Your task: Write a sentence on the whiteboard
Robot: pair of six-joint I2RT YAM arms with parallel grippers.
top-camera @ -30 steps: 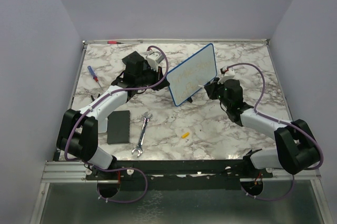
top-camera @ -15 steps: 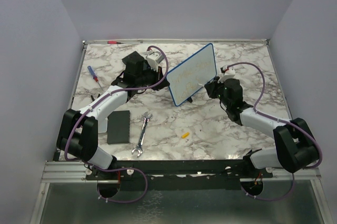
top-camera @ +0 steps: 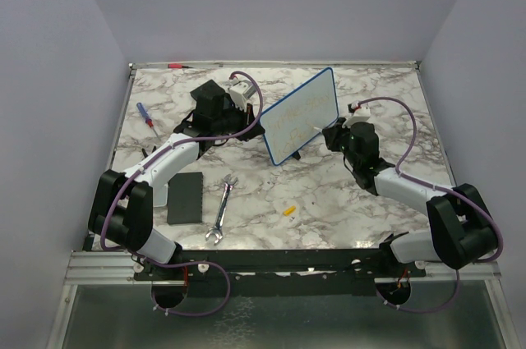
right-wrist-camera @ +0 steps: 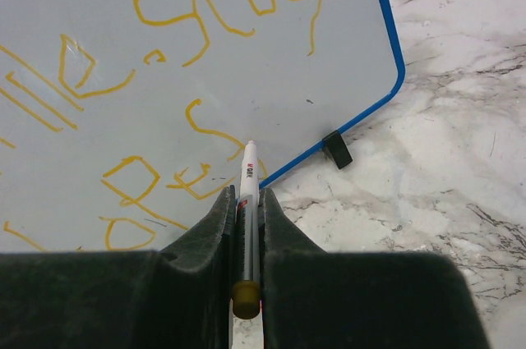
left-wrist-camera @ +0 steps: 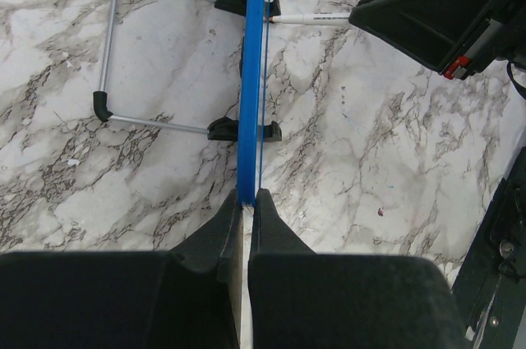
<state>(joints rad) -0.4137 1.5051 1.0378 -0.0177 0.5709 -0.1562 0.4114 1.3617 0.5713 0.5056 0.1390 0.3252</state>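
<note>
At lower centre, the left gripper pinches the whiteboard edge, bracing it against the marker clamped in the right gripper.

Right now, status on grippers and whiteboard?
Left gripper shut on whiteboard edge. Right gripper shut on marker, tip at board. Yellow sentence showing. Nothing blocks marker.

mid-table: blocked by upright whiteboard, wire stand behind | board's left edge: left gripper | board's face: right gripper with marker | front-left: wrench, black pad | front-right: open table
</note>
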